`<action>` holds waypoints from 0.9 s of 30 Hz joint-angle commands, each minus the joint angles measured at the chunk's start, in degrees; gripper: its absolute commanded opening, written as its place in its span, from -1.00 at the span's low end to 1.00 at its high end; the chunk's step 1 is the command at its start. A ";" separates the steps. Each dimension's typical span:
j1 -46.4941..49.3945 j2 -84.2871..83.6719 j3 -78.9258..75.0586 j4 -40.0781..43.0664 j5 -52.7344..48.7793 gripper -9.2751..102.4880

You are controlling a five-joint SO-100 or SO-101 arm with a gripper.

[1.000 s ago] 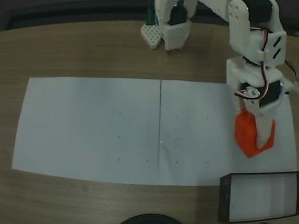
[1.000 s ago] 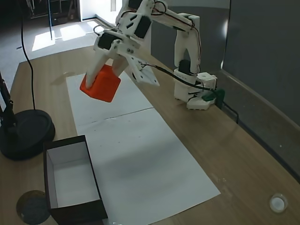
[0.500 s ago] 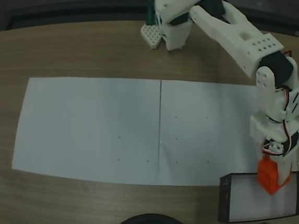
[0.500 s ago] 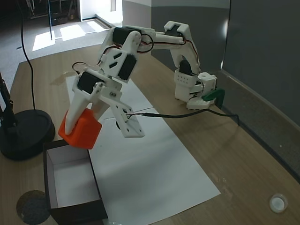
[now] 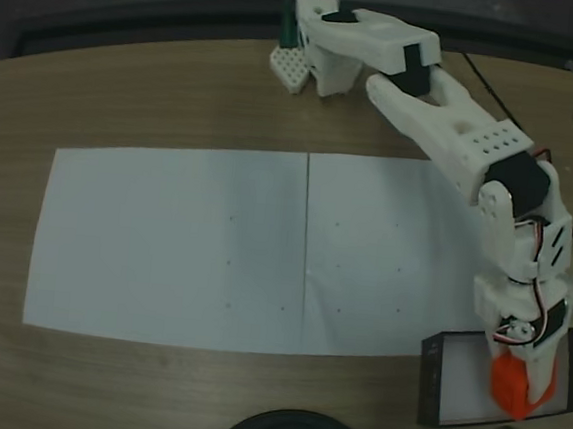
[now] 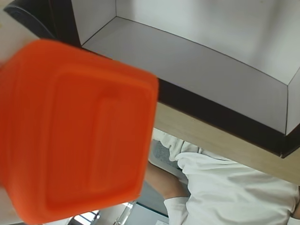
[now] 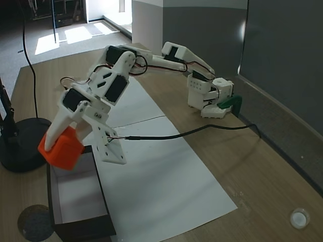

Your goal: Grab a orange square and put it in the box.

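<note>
Since half second ago, arm reached farther; we see gripper (image 5: 522, 391) clenched on orange square (image 5: 520, 384), now held above white floor of box (image 5: 431, 380), right part in a fixed view. We see block (image 7: 61, 149) not touching box (image 7: 81, 226).

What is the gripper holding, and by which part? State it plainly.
The gripper holds the small bright orange square block, clamped by its opposite sides, above the black-walled, white-lined box.

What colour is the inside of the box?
White inside the box, with thin black walls; clearest in the wrist view.
</note>
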 commanded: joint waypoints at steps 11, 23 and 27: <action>-2.72 1.85 -5.10 6.68 0.00 -0.79; -2.55 1.49 -4.83 6.59 0.35 -0.69; -2.90 1.49 -4.48 7.65 0.44 -0.42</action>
